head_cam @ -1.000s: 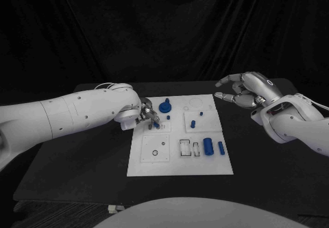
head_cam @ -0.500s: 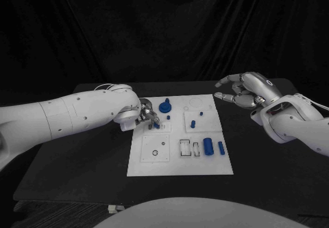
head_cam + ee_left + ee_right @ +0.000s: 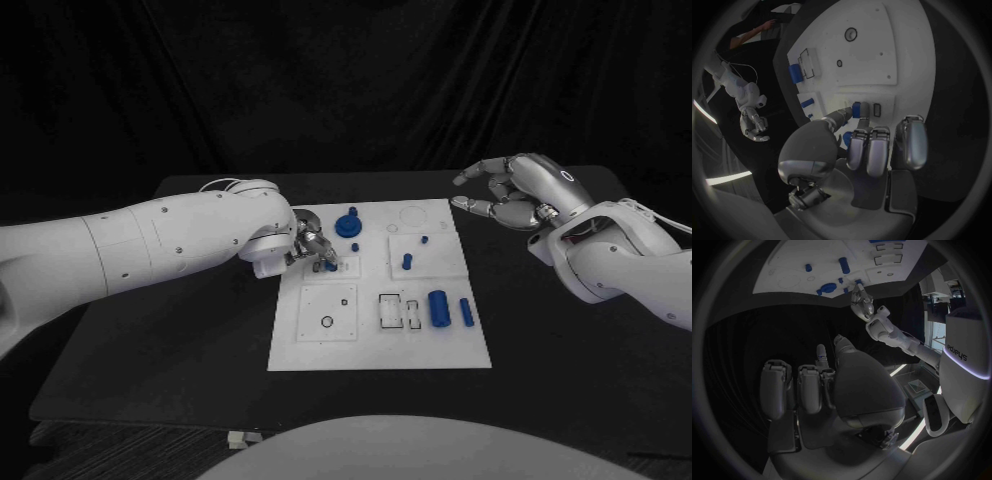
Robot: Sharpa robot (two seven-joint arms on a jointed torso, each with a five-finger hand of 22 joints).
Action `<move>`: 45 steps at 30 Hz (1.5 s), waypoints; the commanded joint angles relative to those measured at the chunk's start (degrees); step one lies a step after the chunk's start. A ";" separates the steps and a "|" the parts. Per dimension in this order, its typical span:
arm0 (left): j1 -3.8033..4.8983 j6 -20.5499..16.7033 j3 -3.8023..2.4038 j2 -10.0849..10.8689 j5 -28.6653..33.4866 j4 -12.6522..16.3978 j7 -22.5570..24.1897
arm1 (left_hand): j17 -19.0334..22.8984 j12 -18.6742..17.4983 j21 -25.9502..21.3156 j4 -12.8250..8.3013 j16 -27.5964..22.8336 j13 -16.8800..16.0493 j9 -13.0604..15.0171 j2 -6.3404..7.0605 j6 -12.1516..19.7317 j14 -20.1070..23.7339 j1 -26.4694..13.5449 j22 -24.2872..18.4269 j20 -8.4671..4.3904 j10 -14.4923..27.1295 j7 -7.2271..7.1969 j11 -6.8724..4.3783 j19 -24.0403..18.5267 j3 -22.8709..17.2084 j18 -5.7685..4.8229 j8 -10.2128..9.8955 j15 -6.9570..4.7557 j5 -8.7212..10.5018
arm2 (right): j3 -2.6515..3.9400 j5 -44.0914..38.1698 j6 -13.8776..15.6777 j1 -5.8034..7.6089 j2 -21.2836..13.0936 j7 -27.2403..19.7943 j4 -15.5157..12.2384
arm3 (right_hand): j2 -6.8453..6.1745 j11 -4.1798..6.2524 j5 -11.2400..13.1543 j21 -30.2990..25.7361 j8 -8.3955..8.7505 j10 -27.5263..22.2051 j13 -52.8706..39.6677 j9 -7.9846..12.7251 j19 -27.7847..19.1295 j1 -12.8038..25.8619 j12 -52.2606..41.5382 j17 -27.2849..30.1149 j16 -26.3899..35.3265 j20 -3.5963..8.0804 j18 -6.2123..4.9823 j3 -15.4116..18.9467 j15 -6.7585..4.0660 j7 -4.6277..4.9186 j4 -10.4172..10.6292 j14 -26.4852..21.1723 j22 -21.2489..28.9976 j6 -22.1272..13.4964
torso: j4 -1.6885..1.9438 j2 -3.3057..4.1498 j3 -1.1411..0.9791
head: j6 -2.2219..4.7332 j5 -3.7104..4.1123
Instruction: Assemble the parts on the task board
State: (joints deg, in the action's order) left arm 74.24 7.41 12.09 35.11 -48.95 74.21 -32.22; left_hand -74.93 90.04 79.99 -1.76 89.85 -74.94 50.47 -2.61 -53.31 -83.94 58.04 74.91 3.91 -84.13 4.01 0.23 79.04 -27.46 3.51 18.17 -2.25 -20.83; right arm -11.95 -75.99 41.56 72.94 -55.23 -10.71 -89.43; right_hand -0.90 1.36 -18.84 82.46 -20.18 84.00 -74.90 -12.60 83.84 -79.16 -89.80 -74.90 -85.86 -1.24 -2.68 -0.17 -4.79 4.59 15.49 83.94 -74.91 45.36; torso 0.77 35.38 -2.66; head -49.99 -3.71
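Black table under black curtains, white rectangular task board in the middle. Near half of the board: a large blue cylinder and a slimmer blue peg lying toward the right edge, beside rectangular slots. Further back, a short blue pin lies in the right-hand panel, and a blue round knob-shaped part sits near the far edge. Left hand is down at the board's left edge, far half, thumb and a fingertip pinching a small blue part against the board. Right hand is off the far right corner, above the table, fingers loosely curled, holding nothing.
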 commanded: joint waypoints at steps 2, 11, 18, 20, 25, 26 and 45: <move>-0.20 0.82 0.09 -0.07 0.07 0.04 0.10 | -15.07 -0.04 -0.28 -0.35 0.15 -15.06 0.04 -0.31 -0.21 -6.06 0.48 6.24 -0.06 -5.87 -0.34 -0.45 -0.46 -0.55 0.15 0.40 -0.40 -0.06 | 0.04 -0.06 -0.28 -0.16 0.07 1.01 0.02 | 0.49 -0.55 -0.21 -0.30 -0.23 6.00 -15.10 0.05 3.03 -0.18 -0.20 -4.30 0.28 -0.40 0.63 0.14 0.24 0.21 -0.22 4.11 -12.36 0.26 | 0.01 -0.03 0.02 | -0.01 -0.09; -0.23 1.16 0.09 -0.46 0.07 -0.49 0.10 | -15.07 -0.04 -0.89 0.45 0.15 -15.06 0.34 -0.21 -0.11 -6.06 0.25 6.03 -0.03 -5.87 -0.27 -0.39 -0.77 -0.08 0.25 0.04 -0.37 3.58 | 0.04 -0.06 -0.27 -0.21 0.10 1.04 0.03 | 0.49 -0.55 -0.21 -0.30 -0.23 6.00 -15.10 0.05 3.03 -0.18 -0.20 -4.30 0.28 -0.40 0.63 0.14 0.24 0.21 -0.22 4.11 -12.36 0.26 | -0.02 0.00 -0.01 | -0.01 -0.03; -0.26 1.46 0.09 -0.61 0.07 -0.92 -0.31 | -15.07 -0.04 -1.49 4.12 0.15 -15.06 -0.15 -0.02 0.03 -6.06 -1.17 6.01 0.16 -5.87 0.01 -0.13 -0.89 3.62 0.30 -1.51 -0.17 9.73 | 0.04 -0.06 -0.26 -0.24 0.06 1.02 -0.02 | 0.54 -0.58 -0.20 -0.31 -0.25 6.00 -15.10 0.11 3.02 -0.16 -0.20 -4.24 0.31 -0.43 0.63 0.16 0.26 0.24 -0.20 4.10 -12.36 0.28 | -0.02 0.02 -0.02 | -0.01 0.03; -0.26 1.63 0.09 -0.64 0.07 -1.01 -0.51 | -15.07 -0.04 -1.62 5.10 0.15 -15.06 -0.37 0.14 -0.03 -6.06 -1.47 6.02 0.23 -5.87 0.11 -0.04 -0.90 4.80 0.32 -1.97 -0.10 10.69 | 0.04 -0.06 -0.29 -0.25 0.06 1.02 -0.01 | 0.54 -0.58 -0.20 -0.31 -0.25 6.00 -15.10 0.11 3.02 -0.16 -0.20 -4.24 0.31 -0.43 0.63 0.16 0.26 0.24 -0.20 4.10 -12.36 0.28 | -0.03 0.01 -0.02 | -0.01 -0.03; -0.28 2.15 0.09 -0.73 0.07 -1.18 -0.95 | -15.07 -0.04 -1.90 7.75 0.15 -15.06 -0.50 0.80 -0.32 -6.06 -2.78 6.11 0.43 -5.87 0.37 0.21 -0.85 8.37 0.35 -2.65 0.13 14.03 | 0.04 -0.06 -0.37 -0.26 0.07 1.05 0.02 | 0.54 -0.58 -0.20 -0.31 -0.25 6.00 -15.10 0.11 3.02 -0.16 -0.20 -4.24 0.31 -0.43 0.63 0.16 0.26 0.24 -0.20 4.10 -12.36 0.28 | -0.02 -0.01 -0.01 | -0.01 -0.14; -0.28 2.21 0.09 -0.74 0.07 -1.20 -0.99 | -15.07 -0.04 -1.89 7.96 0.15 -15.06 -0.45 0.83 -0.41 -6.06 -2.88 6.15 0.42 -5.87 0.37 0.22 -0.82 8.65 0.34 -2.61 0.15 14.23 | 0.04 -0.06 -0.38 -0.26 0.08 1.05 0.03 | 0.54 -0.58 -0.20 -0.31 -0.25 6.00 -15.10 0.11 3.02 -0.16 -0.20 -4.24 0.31 -0.43 0.63 0.16 0.26 0.24 -0.20 4.10 -12.36 0.28 | -0.02 -0.01 -0.01 | -0.01 -0.13; -0.32 2.02 0.09 -1.01 0.07 -1.77 -1.14 | -15.07 -0.04 -1.96 14.14 0.15 -15.06 9.55 0.15 -0.41 -6.06 -4.49 7.25 -0.29 -5.87 -0.98 -0.86 0.15 17.87 0.21 5.67 -0.72 17.88 | 0.04 -0.06 -0.86 -0.29 0.24 1.04 0.26 | 0.59 -0.61 -0.22 -0.32 -0.26 6.00 -15.10 0.18 3.02 -0.07 -0.20 -4.24 0.31 -0.46 0.63 0.22 0.29 0.27 -0.14 4.10 -12.35 0.31 | -0.02 0.01 -0.02 | -0.01 -0.42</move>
State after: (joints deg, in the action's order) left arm 74.03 9.52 12.21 34.14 -49.01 72.35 -33.68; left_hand -74.91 90.04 78.00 12.43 89.85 -74.93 59.87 -2.38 -53.75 -84.02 54.03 74.90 3.70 -84.05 3.36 -0.28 78.84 -9.78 3.51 23.69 -2.60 -3.13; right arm -11.95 -75.94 41.04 72.78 -55.00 -10.57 -89.19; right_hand -0.90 0.94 -18.84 82.46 -20.18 83.99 -74.94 -12.47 84.04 -79.16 -89.80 -74.90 -85.86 -1.44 -2.68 -0.17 -4.79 4.59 15.48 83.94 -74.93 45.36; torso 0.75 35.39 -2.68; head -49.99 -4.12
